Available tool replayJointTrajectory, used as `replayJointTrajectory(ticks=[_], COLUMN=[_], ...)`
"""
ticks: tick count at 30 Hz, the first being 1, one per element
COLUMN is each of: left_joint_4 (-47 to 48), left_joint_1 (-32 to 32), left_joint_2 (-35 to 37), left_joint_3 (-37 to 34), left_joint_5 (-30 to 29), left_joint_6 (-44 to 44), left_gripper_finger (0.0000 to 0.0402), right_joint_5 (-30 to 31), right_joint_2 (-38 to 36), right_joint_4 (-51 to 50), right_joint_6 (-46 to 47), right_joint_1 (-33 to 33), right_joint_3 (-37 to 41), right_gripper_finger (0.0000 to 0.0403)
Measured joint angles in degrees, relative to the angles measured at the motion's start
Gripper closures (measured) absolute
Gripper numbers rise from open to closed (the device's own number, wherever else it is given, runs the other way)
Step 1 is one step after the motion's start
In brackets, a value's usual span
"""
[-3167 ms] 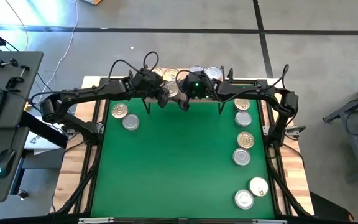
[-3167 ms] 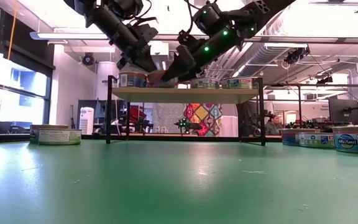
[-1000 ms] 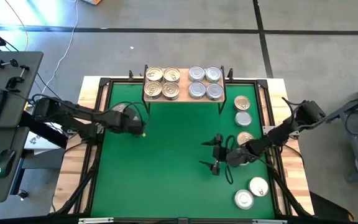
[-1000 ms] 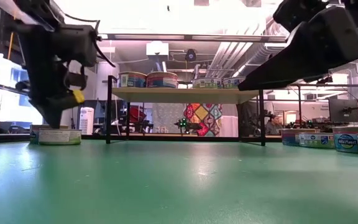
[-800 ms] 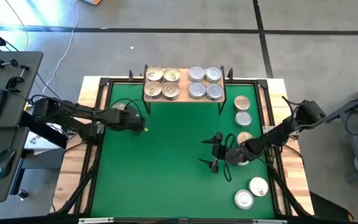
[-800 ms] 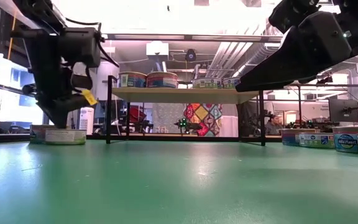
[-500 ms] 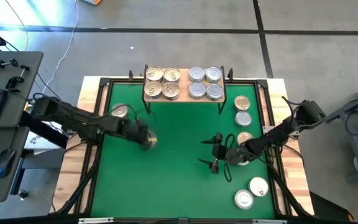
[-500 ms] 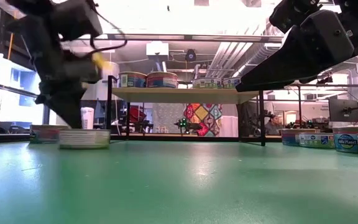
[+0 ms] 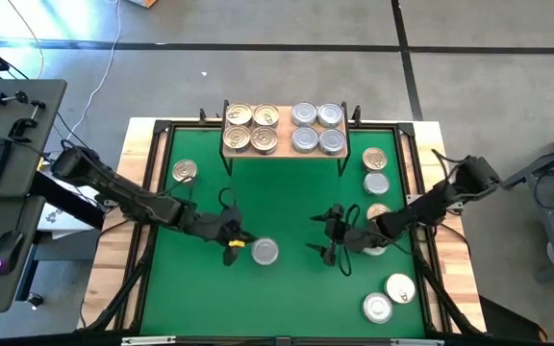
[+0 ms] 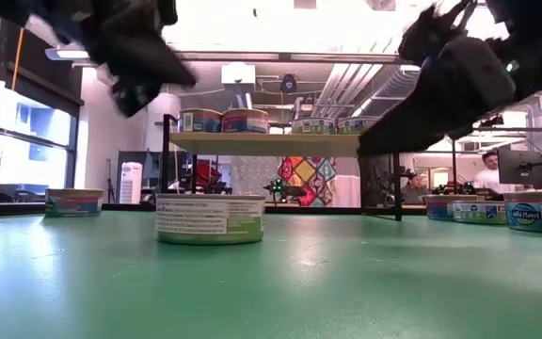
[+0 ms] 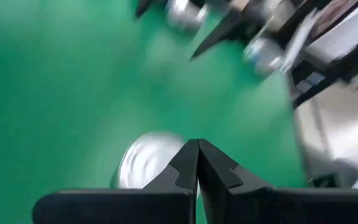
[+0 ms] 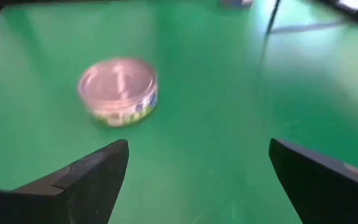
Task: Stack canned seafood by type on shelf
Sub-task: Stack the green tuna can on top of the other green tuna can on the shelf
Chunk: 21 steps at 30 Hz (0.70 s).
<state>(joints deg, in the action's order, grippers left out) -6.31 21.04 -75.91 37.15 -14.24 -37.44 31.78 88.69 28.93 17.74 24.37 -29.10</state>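
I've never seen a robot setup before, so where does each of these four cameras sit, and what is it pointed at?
High: overhead, straight down on table, both arms, shelf.
Low: tabletop level, across to shelf; arms overhead.
Left wrist: on left arm, past shut left gripper at silver tin.
Right wrist: on right arm, between open right gripper fingers.
All four share that silver tin.

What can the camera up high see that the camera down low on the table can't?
Only the high view shows the tin lids: gold-lidded tins and silver-lidded tins grouped apart on the shelf, plus the shut left gripper. Only the low view shows the side labels and people in the room. Both show the lone silver-lidded tin mid-table.
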Motion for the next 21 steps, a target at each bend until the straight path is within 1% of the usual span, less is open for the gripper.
replayJointTrajectory(ticks=[2,5,8,10,13,16,19,21], left_joint_4=[3.15,7.91,8.42,5.65,2.20,-4.05,-11.78,-15.85], left_joint_1=[0.97,2.18,3.59,4.93,6.79,7.31,6.68,5.90], left_joint_2=[-0.37,-2.27,-5.93,-8.97,-14.34,-19.98,-25.16,-28.08], left_joint_3=[0.02,0.06,-0.23,-0.46,-0.95,-0.84,-0.72,-0.64], left_joint_5=[-1.08,-2.36,-0.68,1.46,1.64,-1.77,-5.34,-6.47], left_joint_6=[-2.82,-7.96,-11.87,-14.03,-16.48,-17.42,-16.79,-15.62], left_gripper_finger=[0.0402,0.0402,0.0402,0.0402,0.0402,0.0402,0.0402,0.0402], right_joint_5=[-4.48,-11.65,-15.86,-18.20,-19.83,-19.88,-19.96,-21.00], right_joint_2=[2.03,7.51,14.67,19.02,24.54,28.25,30.08,30.13], right_joint_4=[0.91,7.94,16.52,19.22,18.81,16.02,10.54,7.50], right_joint_6=[-0.29,-6.28,-12.82,-14.98,-16.56,-16.29,-16.29,-16.53], right_joint_1=[-1.23,-2.63,-3.76,-4.48,-5.60,-7.06,-8.23,-8.70], right_joint_3=[0.00,-0.12,-2.28,-5.39,-11.46,-17.42,-21.78,-23.08], right_gripper_finger=[0.0021,0.0021,0.0021,0.0021,0.0021,0.0021,0.0021,0.0020])
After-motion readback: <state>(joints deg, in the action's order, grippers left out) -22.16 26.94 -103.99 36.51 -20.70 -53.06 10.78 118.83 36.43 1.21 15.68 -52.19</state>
